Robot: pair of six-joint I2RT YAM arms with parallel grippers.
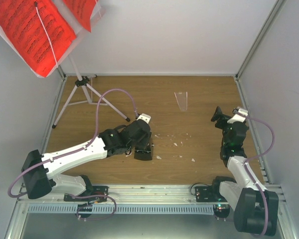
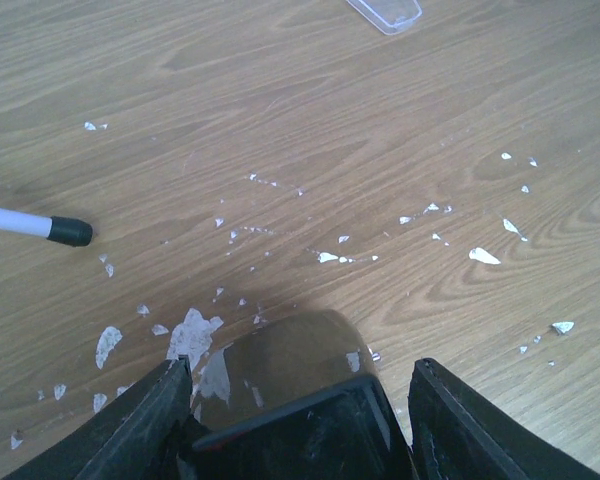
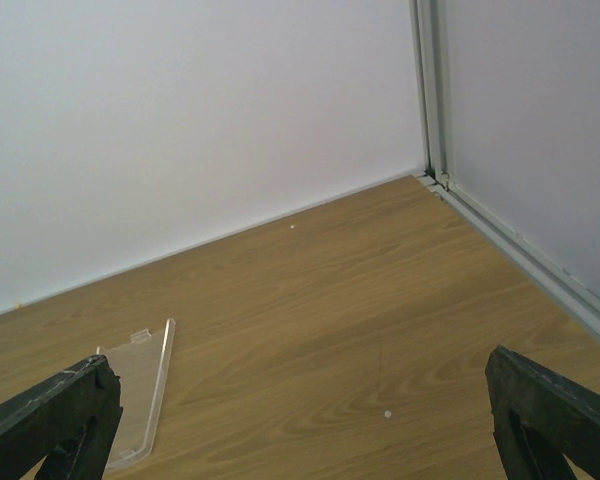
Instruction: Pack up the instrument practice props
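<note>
left gripper (image 2: 302, 366) straddles the small, rigid, glossy black metronome (image 2: 290, 405) toward the tabletop's (image 2: 280, 100) near edge, clamping unclear; pinch its slippery sloped sides low; right gripper (image 3: 300, 362) gapes empty

Top camera sits high behind the arm bases, looking down and forward over the whole bench (image 1: 199, 94), with walls closing in on three sides. The left wrist view is up above the wood, peering forward and down past the left pincer (image 2: 302, 365). The right wrist view rides low, almost level, facing the far right corner over the right pincer (image 3: 300, 360). Shared ground: the clear plastic piece (image 1: 181, 101) shows in all three, while the white crumbs (image 2: 325, 257) and the stand-leg tip (image 2: 70, 231) appear in both top and left wrist views.
</note>
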